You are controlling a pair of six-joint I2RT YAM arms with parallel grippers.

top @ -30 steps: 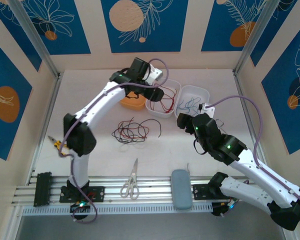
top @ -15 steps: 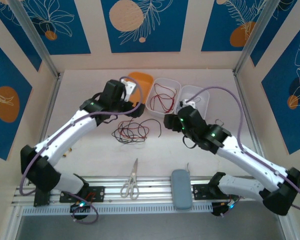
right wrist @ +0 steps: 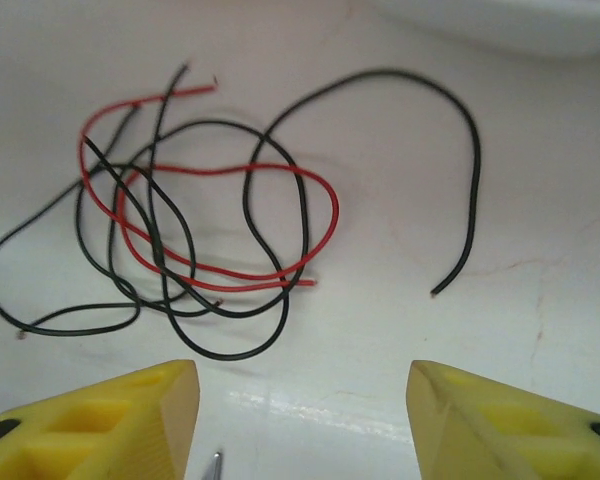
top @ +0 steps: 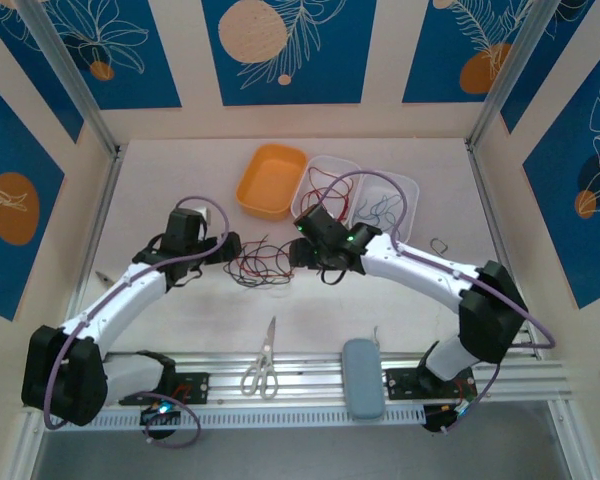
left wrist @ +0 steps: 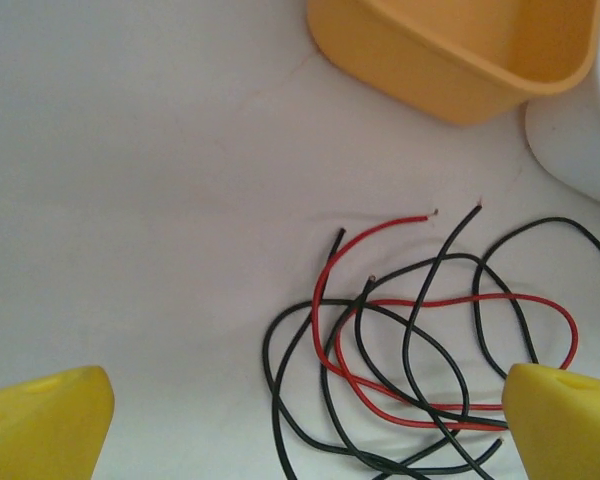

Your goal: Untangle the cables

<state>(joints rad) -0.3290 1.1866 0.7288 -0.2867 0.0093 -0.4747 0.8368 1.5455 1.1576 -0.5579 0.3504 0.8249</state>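
Left end effector (left wrist: 305, 395) and right end effector (right wrist: 300, 385) gape empty either side of the cables (top: 265, 262), tangled mid-bench. I should pinch the stray black tail (right wrist: 473, 200) with the right, drawing it out slowly.

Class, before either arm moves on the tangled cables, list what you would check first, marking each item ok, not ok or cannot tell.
1. Left pincer open and empty: ok.
2. Right pincer open and empty: ok.
3. Cable tangle lies between both pincers: ok.
4. Loose black end free of the bundle: ok.
5. Scissors lie apart from the tangle: ok.
6. Pincer height above the table: cannot tell.
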